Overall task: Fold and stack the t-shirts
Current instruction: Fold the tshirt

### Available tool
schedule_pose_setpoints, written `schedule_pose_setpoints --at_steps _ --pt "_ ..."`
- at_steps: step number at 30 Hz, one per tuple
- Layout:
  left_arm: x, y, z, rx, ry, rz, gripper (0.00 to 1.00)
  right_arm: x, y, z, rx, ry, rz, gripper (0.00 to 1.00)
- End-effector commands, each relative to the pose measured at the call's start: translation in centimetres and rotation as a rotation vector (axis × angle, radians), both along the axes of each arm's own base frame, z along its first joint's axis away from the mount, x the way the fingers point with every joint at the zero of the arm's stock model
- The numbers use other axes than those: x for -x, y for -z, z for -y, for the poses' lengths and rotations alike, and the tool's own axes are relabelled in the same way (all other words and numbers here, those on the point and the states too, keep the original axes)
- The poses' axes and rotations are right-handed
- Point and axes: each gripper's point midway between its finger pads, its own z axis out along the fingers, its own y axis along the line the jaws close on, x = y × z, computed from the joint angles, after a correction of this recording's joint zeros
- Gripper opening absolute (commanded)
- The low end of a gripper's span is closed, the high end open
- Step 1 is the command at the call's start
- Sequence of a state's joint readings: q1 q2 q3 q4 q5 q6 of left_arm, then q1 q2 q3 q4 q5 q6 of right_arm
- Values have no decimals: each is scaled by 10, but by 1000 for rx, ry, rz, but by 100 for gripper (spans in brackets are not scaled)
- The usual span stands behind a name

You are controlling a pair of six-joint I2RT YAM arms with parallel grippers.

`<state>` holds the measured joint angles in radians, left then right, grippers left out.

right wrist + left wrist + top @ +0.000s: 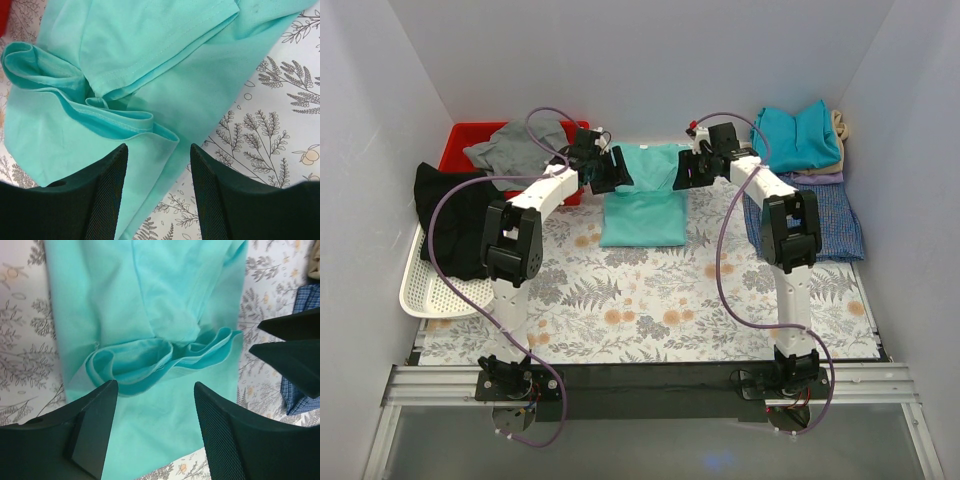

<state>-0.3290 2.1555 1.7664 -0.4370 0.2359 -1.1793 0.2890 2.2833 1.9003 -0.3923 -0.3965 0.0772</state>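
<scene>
A mint-green t-shirt (pixel 640 210) lies partly folded on the floral mat at the back centre. A loose edge across its middle is bunched into ripples (pixel 165 360). My left gripper (pixel 619 172) hovers over the shirt's left side, about midway along, jaws open (pixel 155 390), with only rippled cloth beneath. My right gripper (pixel 683 170) hovers over the right side, about midway along, also open (pixel 159 150), straddling the shirt's edge (pixel 165 145) and the mat. At the back right sits a folded teal-blue shirt (pixel 798 135) on beige and lavender ones (pixel 817 177), with a blue check shirt (pixel 815 222) in front.
A red bin (pixel 470 140) at the back left holds a grey garment (pixel 520 145). A black garment (pixel 455 215) drapes over a white perforated tray (pixel 430 290) at the left. White walls close in on three sides. The right gripper's fingers (pixel 295 350) show in the left wrist view.
</scene>
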Motion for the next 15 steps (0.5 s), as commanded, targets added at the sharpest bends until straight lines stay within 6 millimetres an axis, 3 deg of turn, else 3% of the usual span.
schedule_pose_setpoints --at_steps 1,5,9,11,15 --pt "-15 -41 11 31 36 127 61 8 -56 -13 -64 -58 100 59" --pt "-12 -41 18 57 71 118 61 34 -64 -25 -107 -107 74 59" --pt "9 -45 27 121 138 88 60 57 -63 -41 -130 -157 51 60" --pt "20 -42 32 157 179 74 60 61 -55 -44 -135 -160 30 60" --pt "25 -34 35 169 206 57 61 53 -37 -46 -129 -152 9 60"
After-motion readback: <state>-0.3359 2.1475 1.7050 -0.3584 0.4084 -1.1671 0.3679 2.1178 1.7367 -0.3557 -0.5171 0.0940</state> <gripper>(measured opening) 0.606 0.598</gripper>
